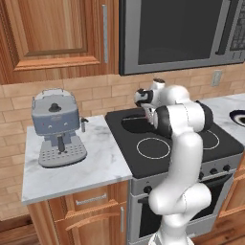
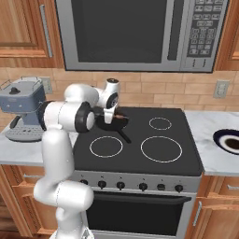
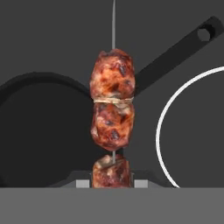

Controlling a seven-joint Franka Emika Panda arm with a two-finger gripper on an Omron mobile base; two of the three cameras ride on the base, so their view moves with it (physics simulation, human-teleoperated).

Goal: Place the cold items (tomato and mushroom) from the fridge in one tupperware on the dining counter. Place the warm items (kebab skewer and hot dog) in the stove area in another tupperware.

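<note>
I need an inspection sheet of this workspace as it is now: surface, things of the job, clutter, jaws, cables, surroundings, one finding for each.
Surface: black stove top with white burner rings; marble counter to its left.
Job's things: kebab skewer held between the jaws, above a black pan on the stove; browned meat chunks on a thin metal rod. Other task items: nothing seen.
Clutter: blue-grey coffee machine on the marble counter; dark round dish on the counter right of the stove.
Jaws: gripper shut on the kebab skewer.
Cables: nothing seen.
Surroundings: microwave above the stove, wooden cabinets, brick backsplash, wall sockets.
</note>
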